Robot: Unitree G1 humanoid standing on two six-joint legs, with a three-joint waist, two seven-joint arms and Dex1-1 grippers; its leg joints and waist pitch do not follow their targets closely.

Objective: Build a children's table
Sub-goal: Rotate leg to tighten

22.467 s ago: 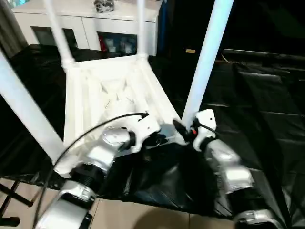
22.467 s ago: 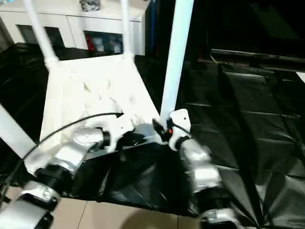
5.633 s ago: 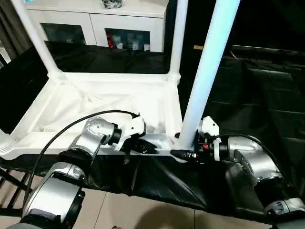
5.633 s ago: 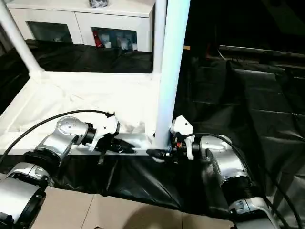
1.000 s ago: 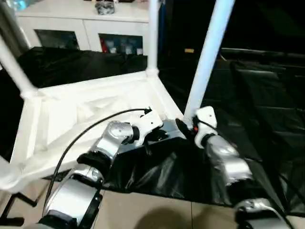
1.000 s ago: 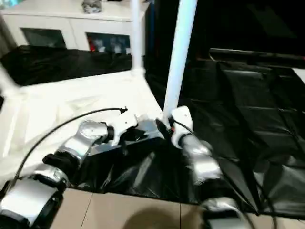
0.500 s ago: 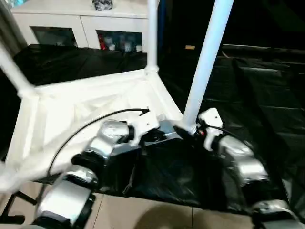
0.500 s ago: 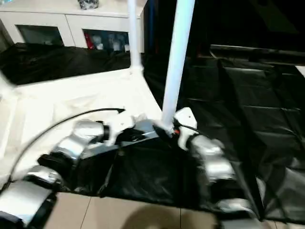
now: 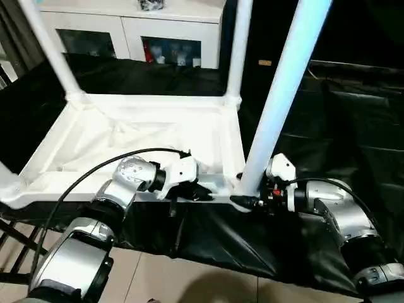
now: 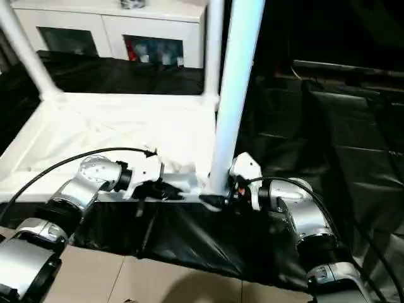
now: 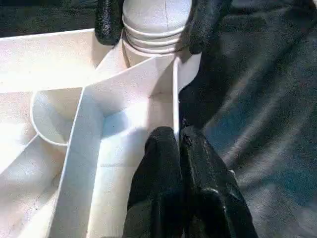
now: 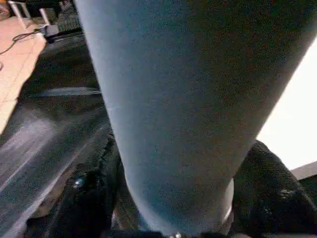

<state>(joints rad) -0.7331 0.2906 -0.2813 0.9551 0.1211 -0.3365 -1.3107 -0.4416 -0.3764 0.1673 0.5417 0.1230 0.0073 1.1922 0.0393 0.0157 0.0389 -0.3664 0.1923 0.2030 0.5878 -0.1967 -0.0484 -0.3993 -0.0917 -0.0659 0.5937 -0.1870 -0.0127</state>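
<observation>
The white tabletop [image 9: 145, 136] is seen lying upside down on a desk [image 9: 353, 126] covered with black sheeting, its ribbed underside facing up and its near edge close to the desk's near edge. Legs are seen standing upright in its corner sockets: one at the far left corner [image 9: 47, 47], one at the far right corner [image 9: 238, 44], and a thick-looking one at the near right corner [image 9: 281, 95], closest to the camera. At the near left corner only the socket end is caught at the picture's edge.

The left gripper [image 9: 201, 191] is placed on the near rim of the tabletop, a little to the left of the near right leg. In the left wrist view its black fingers [image 11: 163, 163] are pressed close together with the thin upright rim wall pinched between them. In that same view the other arm's fingers [image 11: 110, 20] are seen on either side of the ribbed base of the near right leg.

The right gripper [image 9: 249, 201] is held at the foot of the near right leg, coming in from the right side. In the right wrist view the leg [image 12: 183, 99] is seen between the two black fingers [image 12: 270, 183], which are closed around its lower end just above the socket.

A white cabinet [image 9: 126, 28] with glass doors is seen behind the desk.
</observation>
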